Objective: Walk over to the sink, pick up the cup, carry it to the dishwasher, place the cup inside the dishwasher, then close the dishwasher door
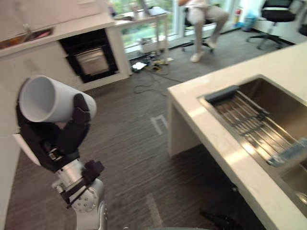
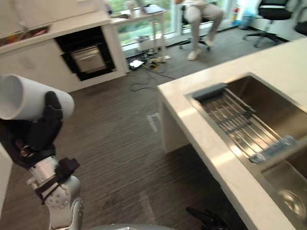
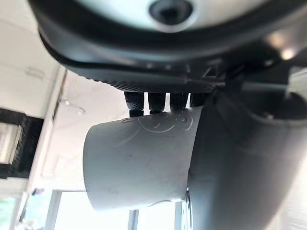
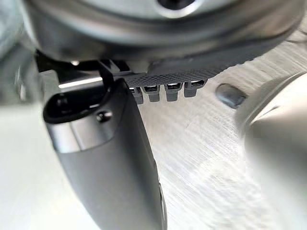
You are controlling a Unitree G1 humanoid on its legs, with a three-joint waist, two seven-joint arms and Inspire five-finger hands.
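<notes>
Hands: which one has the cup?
The left hand, curled round the white cup held on its side; the right hand holds nothing.

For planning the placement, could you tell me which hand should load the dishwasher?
Left: the left hand grips the cup, and the dishwasher lies ahead on the left; the right hand holds nothing.

Right hand [image 4: 110, 158]: thumb extended, fingertips [image 4: 173, 91] in a row beside it, nothing held. Grey wood-grain floor [image 4: 201, 158] lies beyond.

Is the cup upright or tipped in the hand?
Tipped: the cup lies on its side in the left hand, open mouth facing sideways.
</notes>
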